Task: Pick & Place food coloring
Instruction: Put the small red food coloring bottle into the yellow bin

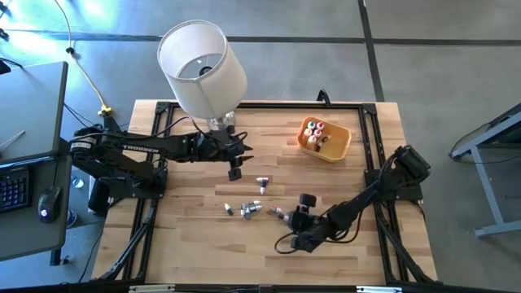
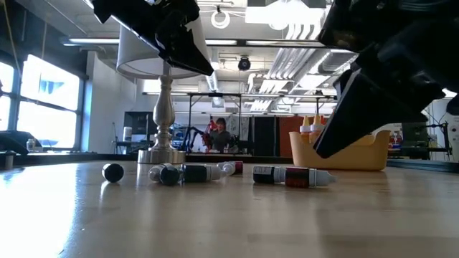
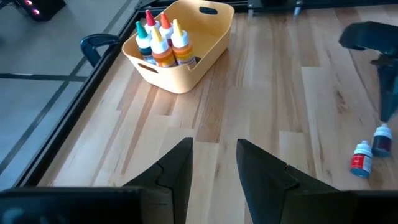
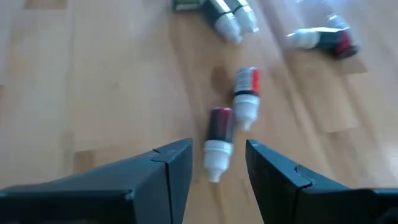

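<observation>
Inside, the orange bowl holds five upright dropper bottles.

Ahead of my right hand the two nearest bottles smear with blur, so their labels won't read. Farther past them, a pair of bottles is cut off by the frame's edge. From above, the bottles scattered on the worktop are too small for me to read their labels. In the low view my right arm covers part of the orange bowl, and the lamp loses its shade top behind my left arm. Beyond my left hand, the bowl's rim hides the lower halves of the upright bottles.
</observation>
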You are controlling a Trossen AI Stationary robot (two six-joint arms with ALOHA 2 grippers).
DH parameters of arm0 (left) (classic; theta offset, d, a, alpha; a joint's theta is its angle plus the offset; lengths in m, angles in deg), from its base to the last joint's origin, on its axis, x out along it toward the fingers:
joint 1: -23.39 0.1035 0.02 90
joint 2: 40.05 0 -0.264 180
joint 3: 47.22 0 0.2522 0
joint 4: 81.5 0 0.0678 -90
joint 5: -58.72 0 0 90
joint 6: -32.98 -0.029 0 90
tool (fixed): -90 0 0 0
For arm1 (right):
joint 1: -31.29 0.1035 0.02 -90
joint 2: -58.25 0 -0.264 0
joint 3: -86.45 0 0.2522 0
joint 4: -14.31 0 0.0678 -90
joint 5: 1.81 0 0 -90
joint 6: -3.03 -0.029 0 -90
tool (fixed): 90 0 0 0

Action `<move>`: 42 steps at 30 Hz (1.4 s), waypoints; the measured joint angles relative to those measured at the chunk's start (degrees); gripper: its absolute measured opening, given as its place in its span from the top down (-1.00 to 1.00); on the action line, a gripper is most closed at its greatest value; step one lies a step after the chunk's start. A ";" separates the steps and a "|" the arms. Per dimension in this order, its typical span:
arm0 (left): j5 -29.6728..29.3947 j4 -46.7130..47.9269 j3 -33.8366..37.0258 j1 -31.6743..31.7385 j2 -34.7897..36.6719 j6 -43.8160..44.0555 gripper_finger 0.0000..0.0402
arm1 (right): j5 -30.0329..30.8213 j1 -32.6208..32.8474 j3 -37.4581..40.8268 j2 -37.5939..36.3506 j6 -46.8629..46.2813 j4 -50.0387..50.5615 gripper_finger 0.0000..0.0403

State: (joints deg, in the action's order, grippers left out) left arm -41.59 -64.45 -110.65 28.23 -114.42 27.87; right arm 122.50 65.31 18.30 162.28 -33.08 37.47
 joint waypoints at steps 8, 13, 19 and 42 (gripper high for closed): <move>0.35 -0.19 0.00 0.01 0.00 0.83 0.41 | -2.98 -1.06 2.14 1.86 -3.49 -1.80 0.30; 0.33 -0.20 0.00 0.00 0.00 0.87 0.41 | -3.37 -2.12 4.36 2.55 -3.74 -4.34 0.30; 0.33 -0.20 0.00 0.01 0.00 0.89 0.41 | -3.27 -2.88 7.09 2.76 0.41 -13.30 0.30; 0.35 -0.15 0.00 0.02 0.00 0.90 0.41 | -6.47 -6.51 7.69 2.59 4.31 -17.02 0.74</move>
State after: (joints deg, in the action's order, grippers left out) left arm -41.23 -64.60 -110.65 28.26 -114.42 28.77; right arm 116.03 58.80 25.99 164.87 -28.78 20.44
